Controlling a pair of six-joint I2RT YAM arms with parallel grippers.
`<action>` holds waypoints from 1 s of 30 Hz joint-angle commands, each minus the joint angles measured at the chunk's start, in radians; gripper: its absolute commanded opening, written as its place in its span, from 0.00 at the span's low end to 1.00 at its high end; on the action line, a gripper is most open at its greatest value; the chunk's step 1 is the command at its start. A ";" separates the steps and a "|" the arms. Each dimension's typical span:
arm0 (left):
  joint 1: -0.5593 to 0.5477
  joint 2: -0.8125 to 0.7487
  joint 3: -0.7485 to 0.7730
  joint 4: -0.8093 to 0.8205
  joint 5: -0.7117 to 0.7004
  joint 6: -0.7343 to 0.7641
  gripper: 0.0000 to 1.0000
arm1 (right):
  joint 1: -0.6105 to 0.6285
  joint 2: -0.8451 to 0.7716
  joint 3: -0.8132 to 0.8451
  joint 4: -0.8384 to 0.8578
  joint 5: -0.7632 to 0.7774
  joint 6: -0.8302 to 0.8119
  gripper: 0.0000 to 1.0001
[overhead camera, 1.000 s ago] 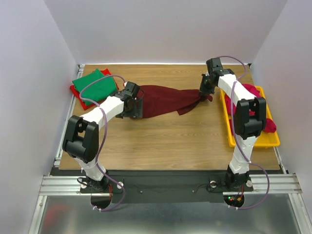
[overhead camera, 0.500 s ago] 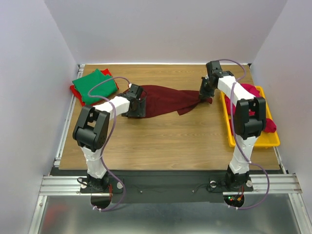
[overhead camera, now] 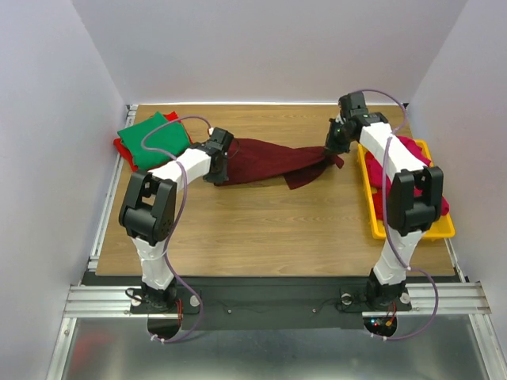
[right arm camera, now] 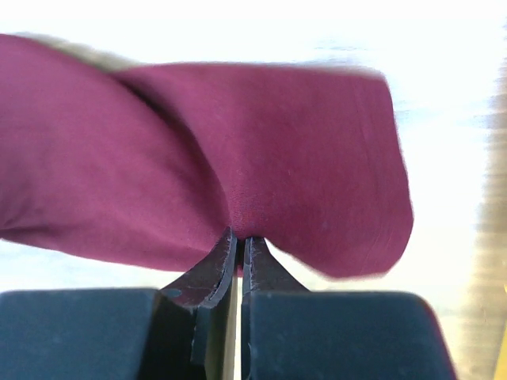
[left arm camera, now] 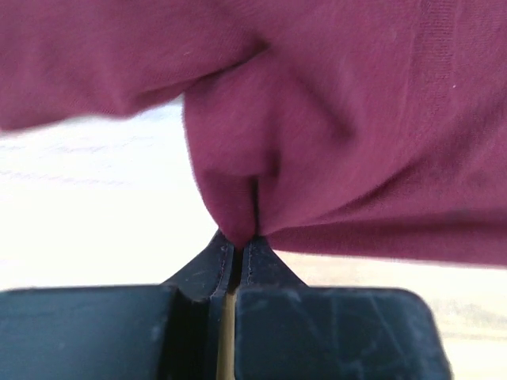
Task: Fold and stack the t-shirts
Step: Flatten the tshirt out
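Note:
A dark maroon t-shirt [overhead camera: 269,161] is stretched across the back of the table between both arms. My left gripper [overhead camera: 218,166] is shut on its left end, and the left wrist view shows the cloth [left arm camera: 333,134] pinched at the fingertips [left arm camera: 238,241]. At the shirt's right end my right gripper [overhead camera: 331,150] is shut on the cloth [right arm camera: 238,158], with a fold bunched at its tips [right arm camera: 240,237]. A folded green t-shirt [overhead camera: 154,139] lies on a red one [overhead camera: 127,157] at the back left. Red and pink t-shirts [overhead camera: 412,170] sit in the yellow tray [overhead camera: 412,229].
The yellow tray lies along the table's right edge, beside the right arm. The folded stack sits in the back left corner. Bare wooden tabletop [overhead camera: 269,229] spreads in front of the maroon shirt. White walls close in the back and both sides.
My left gripper has closed on the maroon shirt's left end, which was open around it before. The left arm's forearm has swung toward the back. The right gripper has shifted slightly.

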 commanded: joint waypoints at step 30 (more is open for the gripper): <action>0.153 0.184 0.887 -0.583 0.146 0.013 0.68 | -0.070 0.182 0.497 -0.192 -0.064 -0.053 0.04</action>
